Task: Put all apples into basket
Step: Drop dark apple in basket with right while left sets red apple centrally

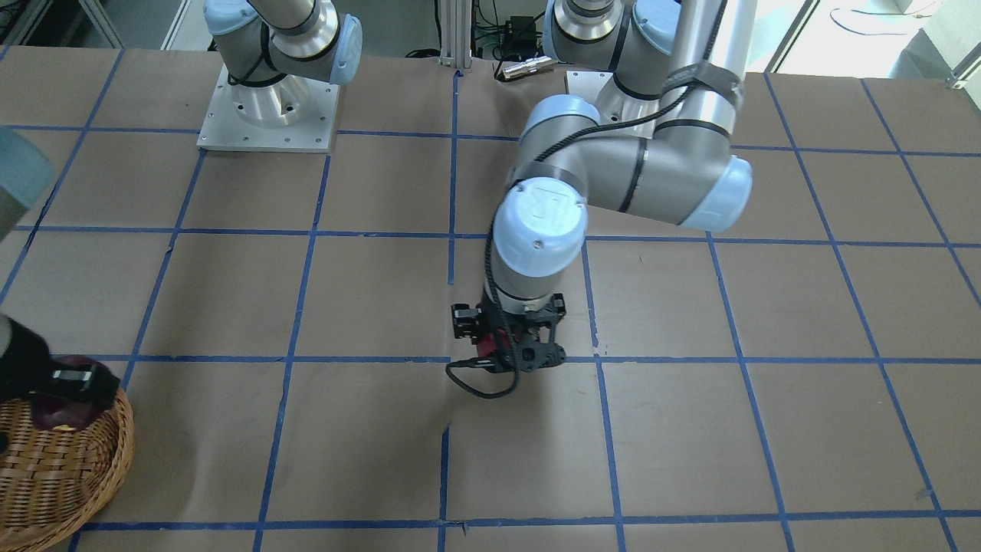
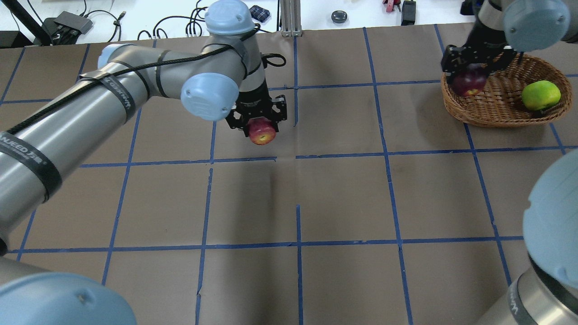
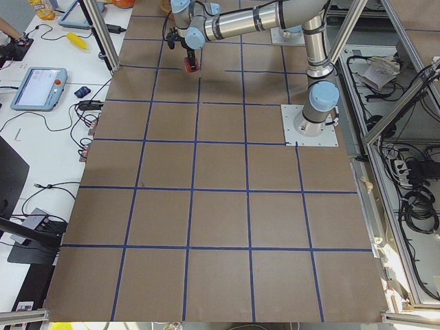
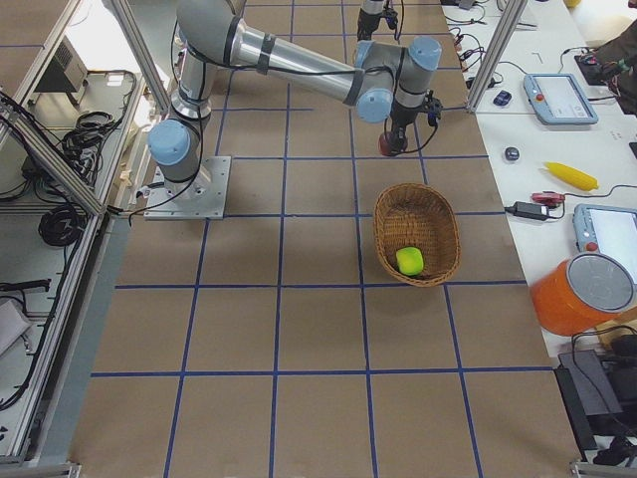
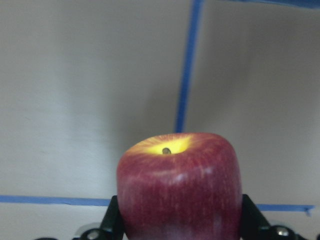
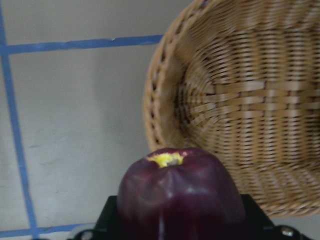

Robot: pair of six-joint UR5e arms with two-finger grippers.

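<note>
While my right claw [image 2: 471, 74] grips the dark purplish-red apple [image 2: 469, 85] at the rim of the wicker basket [image 2: 496, 120] near the far right corner of the desk [image 2: 343, 194], my left claw [image 2: 261, 125], clamped on the red apple [image 2: 263, 134], has that basket well off to its right.

- Brown paper-covered surface [image 2: 343, 198], ruled into squares by blue tape lines [image 2: 298, 246].
- White bench [image 2: 135, 13] along the overhead view's top edge, strewn with black cables [image 2: 189, 29].
- At the exterior right view's right side: handheld screen [image 4: 557, 97], orange tub [image 4: 582, 289] with grey lid.
- Aluminium frame post [image 4: 495, 50] at upper right there.
- Bright, even light.
</note>
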